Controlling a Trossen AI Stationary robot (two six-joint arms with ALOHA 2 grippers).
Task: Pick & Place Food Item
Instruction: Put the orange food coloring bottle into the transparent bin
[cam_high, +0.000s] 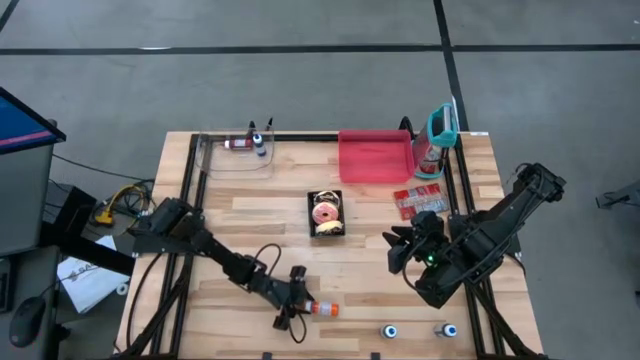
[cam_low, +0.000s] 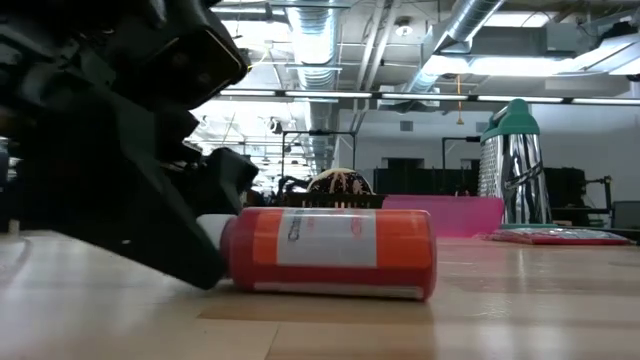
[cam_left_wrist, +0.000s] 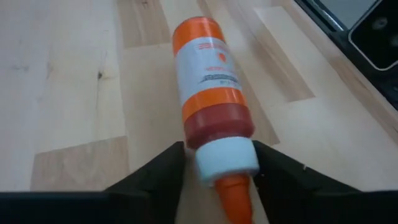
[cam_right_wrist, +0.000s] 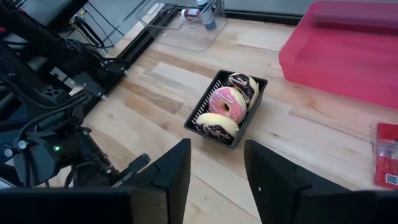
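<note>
An orange sauce bottle (cam_left_wrist: 208, 81) with a white label, a white cap and an orange nozzle lies on its side on the wooden table, near the front edge (cam_high: 325, 308). My left gripper (cam_left_wrist: 219, 149) is low at the bottle's cap end (cam_high: 300, 305), with one finger on each side of it. The low view shows the bottle (cam_low: 330, 250) lying flat, with the dark gripper at its cap end. My right gripper (cam_right_wrist: 217, 162) hangs open above the table's right side (cam_high: 398, 250) with nothing between its fingers. My left gripper has the bottle's white cap and red neck (cam_left_wrist: 227, 152) between its two fingers, one finger (cam_left_wrist: 171, 165) on each side. The fingers slant down along the bottle's length, coming from its nozzle end. The bottle lies on its side on the table.
A black tray of donuts (cam_high: 327, 213) sits mid-table. Behind it are a red bin (cam_high: 375, 155), a metal grater with a teal handle (cam_high: 440, 130) and a red packet (cam_high: 418, 200). A clear container with small bottles (cam_high: 235, 155) stands far left. Two small round items (cam_high: 390, 330) lie near the front edge.
</note>
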